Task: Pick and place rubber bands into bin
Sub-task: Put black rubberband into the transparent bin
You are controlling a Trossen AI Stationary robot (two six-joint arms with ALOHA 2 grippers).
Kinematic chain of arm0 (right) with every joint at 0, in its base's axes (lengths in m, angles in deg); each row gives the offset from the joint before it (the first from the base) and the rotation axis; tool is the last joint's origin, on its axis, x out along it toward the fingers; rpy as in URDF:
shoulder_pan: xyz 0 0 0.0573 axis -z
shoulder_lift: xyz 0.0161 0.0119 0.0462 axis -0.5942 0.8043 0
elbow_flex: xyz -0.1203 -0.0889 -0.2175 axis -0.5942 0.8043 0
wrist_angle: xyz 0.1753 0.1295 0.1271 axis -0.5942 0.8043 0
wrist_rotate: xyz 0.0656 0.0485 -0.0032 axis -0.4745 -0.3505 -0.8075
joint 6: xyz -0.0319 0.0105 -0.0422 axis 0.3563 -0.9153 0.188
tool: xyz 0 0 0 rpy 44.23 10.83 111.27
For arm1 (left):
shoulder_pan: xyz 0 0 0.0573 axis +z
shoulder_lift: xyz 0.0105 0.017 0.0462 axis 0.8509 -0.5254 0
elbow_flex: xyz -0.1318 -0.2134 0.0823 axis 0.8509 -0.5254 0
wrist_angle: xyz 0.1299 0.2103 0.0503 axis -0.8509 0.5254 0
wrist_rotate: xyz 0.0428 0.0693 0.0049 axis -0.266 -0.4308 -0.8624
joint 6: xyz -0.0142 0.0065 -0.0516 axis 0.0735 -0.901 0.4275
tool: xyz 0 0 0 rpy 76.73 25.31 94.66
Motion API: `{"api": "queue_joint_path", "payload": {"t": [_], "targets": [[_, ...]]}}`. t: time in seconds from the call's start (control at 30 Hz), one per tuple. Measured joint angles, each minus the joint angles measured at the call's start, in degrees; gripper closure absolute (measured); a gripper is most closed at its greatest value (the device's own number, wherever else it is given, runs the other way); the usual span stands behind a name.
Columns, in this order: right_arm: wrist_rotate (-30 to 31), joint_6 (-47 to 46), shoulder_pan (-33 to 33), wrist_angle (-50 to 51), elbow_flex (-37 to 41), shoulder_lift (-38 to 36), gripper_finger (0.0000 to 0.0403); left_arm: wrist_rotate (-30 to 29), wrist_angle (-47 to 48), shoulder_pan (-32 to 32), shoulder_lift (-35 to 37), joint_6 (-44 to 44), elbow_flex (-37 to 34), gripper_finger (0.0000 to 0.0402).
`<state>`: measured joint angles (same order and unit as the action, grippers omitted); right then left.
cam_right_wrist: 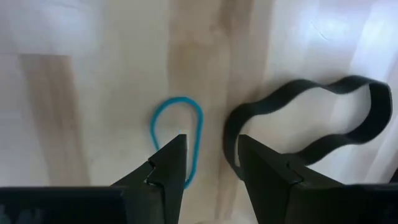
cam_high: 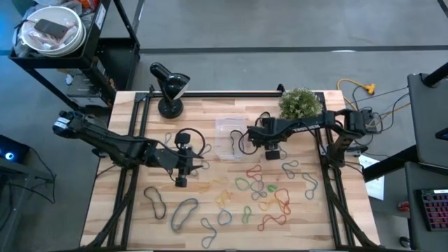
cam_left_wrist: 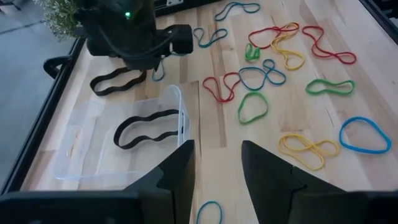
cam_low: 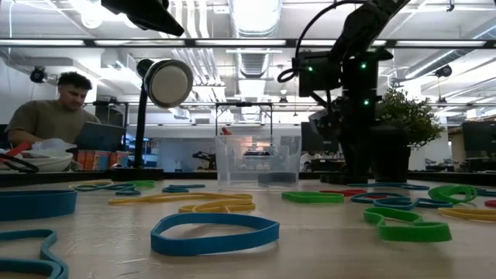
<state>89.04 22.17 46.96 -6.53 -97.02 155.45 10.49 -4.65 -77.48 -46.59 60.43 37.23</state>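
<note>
Many rubber bands in red, green, yellow, blue and grey lie flat across the near half of the wooden table. The clear bin stands at the table's middle, and a black band lies on its floor. My right gripper is open just right of the bin, pointing steeply down. Its fingertips hover between a small blue band and a wavy black band, both flat on the table. My left gripper waits open above the table, left of the bin.
A black desk lamp stands at the far left of the table and a potted plant at the far right. Black cables loop beside the bin. A person sits behind the table's far side.
</note>
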Motion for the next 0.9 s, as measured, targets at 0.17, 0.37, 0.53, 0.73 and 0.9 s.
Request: {"api": "queue_joint_path", "payload": {"t": [0.17,0.37,0.53,0.73,0.9], "targets": [[-0.3,1.1,1.7,-0.5,0.0,0.0,0.0264,0.0,0.0,0.0,0.0,0.0,-0.1,0.0285],[-4.6,4.1,4.0,-2.4,0.1,0.0,0.0265,0.0,0.0,0.0,0.0,0.0,-0.1,0.0285],[-4.7,4.5,5.3,-3.5,0.1,0.0,0.0272,0.0,0.0,0.0,0.0,0.0,-0.1,0.0285],[-6.5,4.5,6.5,-3.5,0.2,0.0,0.0278,0.0,0.0,0.0,0.0,0.1,-0.1,0.0285],[-7.7,4.3,6.8,-3.5,0.2,0.1,0.0278,0.0,0.0,0.0,0.0,0.1,-0.1,0.0285]]}}
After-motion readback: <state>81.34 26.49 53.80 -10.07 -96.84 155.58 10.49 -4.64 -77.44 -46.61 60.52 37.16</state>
